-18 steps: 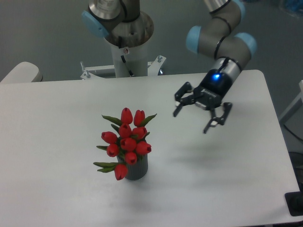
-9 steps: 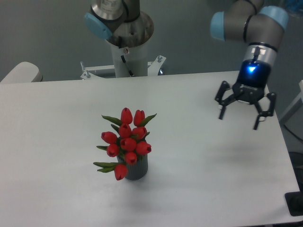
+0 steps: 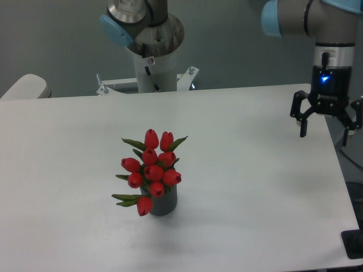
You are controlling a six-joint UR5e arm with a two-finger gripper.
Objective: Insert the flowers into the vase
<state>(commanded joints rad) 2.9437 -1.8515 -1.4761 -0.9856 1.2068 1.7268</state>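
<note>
The flowers (image 3: 152,169), a bunch of red tulip heads with green leaves, stand upright with their stems inside the vase (image 3: 164,204). The vase is a small dark grey ribbed cylinder on the white table (image 3: 244,187), left of centre and near the front. My gripper (image 3: 326,131) hangs open and empty above the table's right edge, far to the right of the flowers. Its fingers (image 3: 303,127) point down.
The arm's base column (image 3: 152,51) stands behind the table's far edge. A pale rounded object (image 3: 24,86) sits at the far left. A dark object (image 3: 353,245) lies off the table's front right corner.
My gripper has swung from right of the flowers, near mid-table, out to the table's right edge, staying open and empty. The flowers and vase have not moved.
</note>
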